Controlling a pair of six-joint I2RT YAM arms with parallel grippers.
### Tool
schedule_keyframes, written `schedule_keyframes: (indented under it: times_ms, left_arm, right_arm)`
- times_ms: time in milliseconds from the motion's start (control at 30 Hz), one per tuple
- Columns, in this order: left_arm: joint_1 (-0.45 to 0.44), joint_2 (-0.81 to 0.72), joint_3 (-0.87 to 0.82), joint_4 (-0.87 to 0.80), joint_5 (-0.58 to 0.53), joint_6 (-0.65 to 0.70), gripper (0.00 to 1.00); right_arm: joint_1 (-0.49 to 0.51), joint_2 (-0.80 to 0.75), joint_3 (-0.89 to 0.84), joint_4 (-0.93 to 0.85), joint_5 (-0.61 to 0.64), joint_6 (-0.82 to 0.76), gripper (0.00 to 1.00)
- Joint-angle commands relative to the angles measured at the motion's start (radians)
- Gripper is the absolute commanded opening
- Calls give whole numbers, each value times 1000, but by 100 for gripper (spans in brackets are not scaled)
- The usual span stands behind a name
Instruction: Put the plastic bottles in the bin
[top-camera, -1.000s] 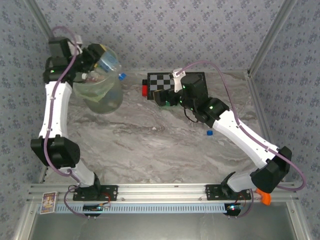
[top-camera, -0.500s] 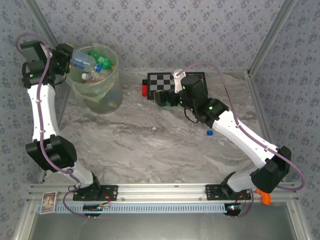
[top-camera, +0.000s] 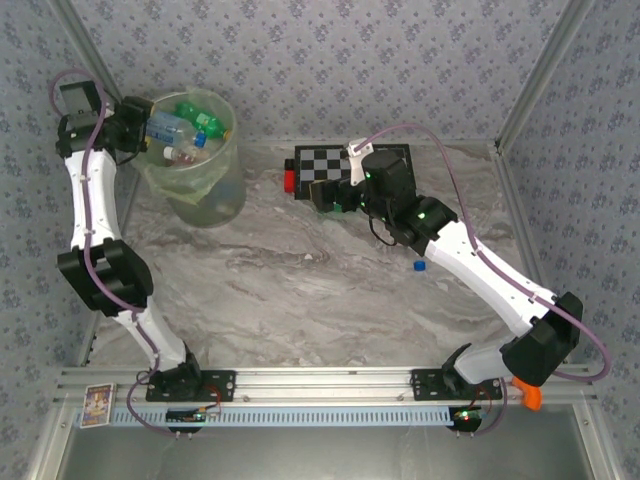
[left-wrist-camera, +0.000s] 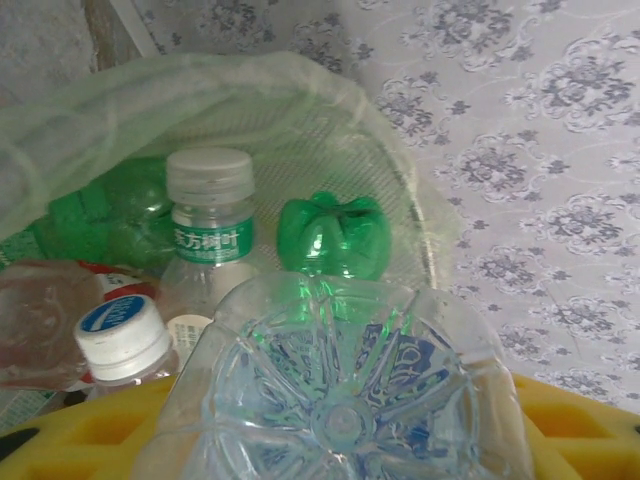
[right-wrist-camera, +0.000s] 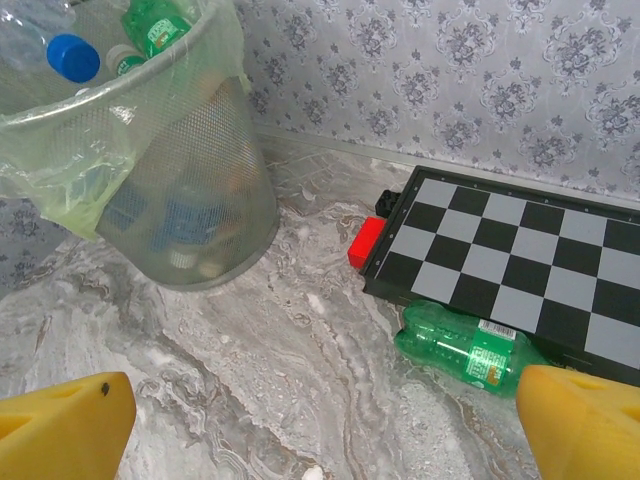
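Note:
The bin (top-camera: 196, 190) stands at the table's back left with several plastic bottles inside. My left gripper (top-camera: 138, 126) sits at its left rim, half open around a clear bottle with a blue label (top-camera: 166, 124) that points over the opening. In the left wrist view the bottle's base (left-wrist-camera: 345, 400) sits between the yellow fingers (left-wrist-camera: 570, 420), above a green bottle (left-wrist-camera: 330, 235) and a white-capped one (left-wrist-camera: 210, 215) in the bin (left-wrist-camera: 200, 90). My right gripper (right-wrist-camera: 320, 440) hangs open over the table. A green bottle (right-wrist-camera: 470, 350) lies against the checkerboard's front edge, just ahead of its right finger (right-wrist-camera: 585, 420).
The black-and-white checkerboard (top-camera: 385, 158) lies at the back centre with a red block (right-wrist-camera: 366, 240) at its left corner. A small blue cap (top-camera: 419, 267) lies on the marble beside the right arm. Patterned walls close in the back and sides.
My left arm has drawn back to the left, carrying the clear bottle from above the bin's right side to its left rim. The right arm has not moved.

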Motion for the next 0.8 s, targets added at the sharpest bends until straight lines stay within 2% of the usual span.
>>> schedule_keyframes:
  times_ms: [0,133,167,233,500,767]
  left_arm:
    - [-21,27,72,-61,-10,8,62]
    - [-34,71,160,-148,-31,33,85]
    - [-33,82,193,-182,-44,44,96]
    - [-30,98,256,-241,-78,72,100]
    - [-24,108,439,-373,-212,172,100]
    - [-68,101,448,-315,-125,206,100]
  right_arm:
    - [-2,1,36,-13,14,5,100]
    - [0,1,40,-21,18,2,100]
    - [0,-1,39,-23,18,2,100]
    - [0,-5,36,-24,22,1,100]
    - [0,-14,23,-15,28,2,100]
    - [-1,-1,28,-15,28,1,100]
